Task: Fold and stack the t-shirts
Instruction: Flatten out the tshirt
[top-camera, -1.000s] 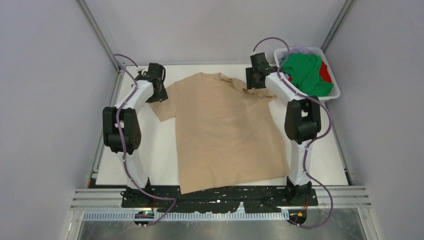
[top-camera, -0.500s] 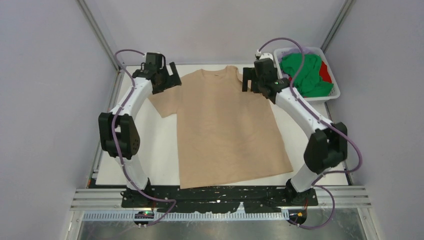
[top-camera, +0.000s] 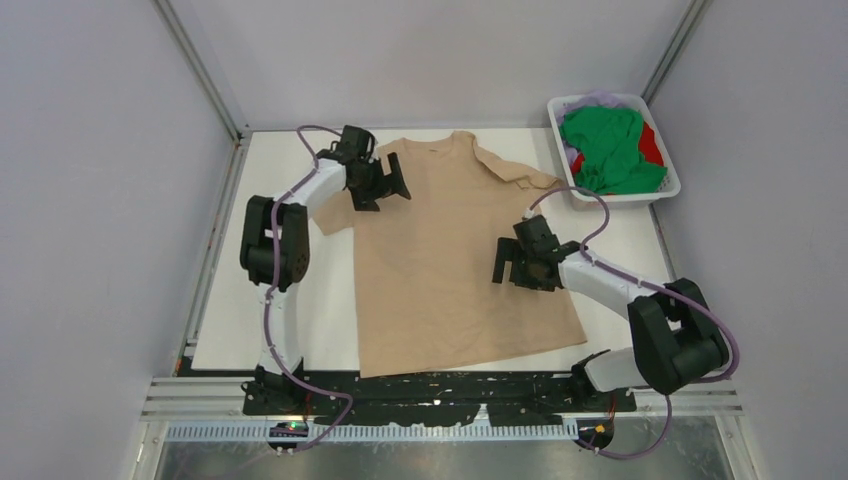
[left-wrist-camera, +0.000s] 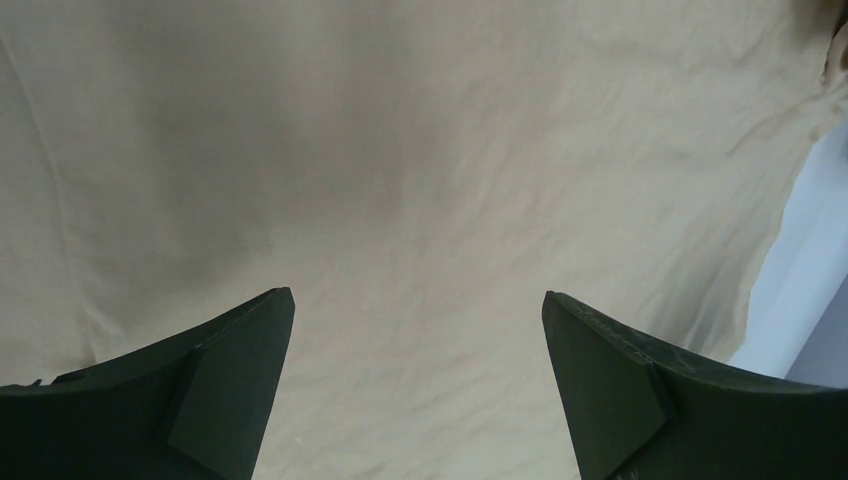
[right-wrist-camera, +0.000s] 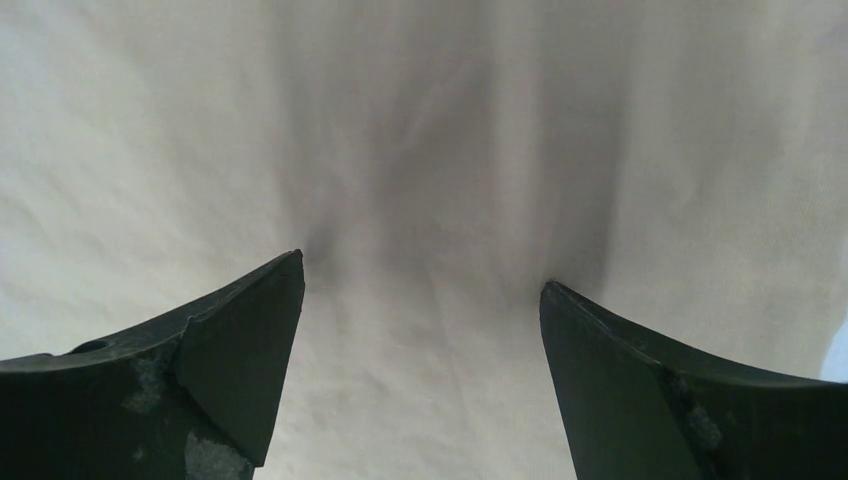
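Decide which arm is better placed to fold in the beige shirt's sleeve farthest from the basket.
Left, probably. The left gripper hangs open beside that sleeve; the right gripper is across the shirt, lower down.

No legible text, label, brand, number or sign in any of the three views. Large beige-tan cloth t-shirt (top-camera: 450, 250): plain, no print readable. White slatted plastic basket (top-camera: 630, 198): no marking readable.

plain grey walls (top-camera: 90, 200), aluminium corner posts (top-camera: 195, 65), white table (top-camera: 325, 290), soft even light
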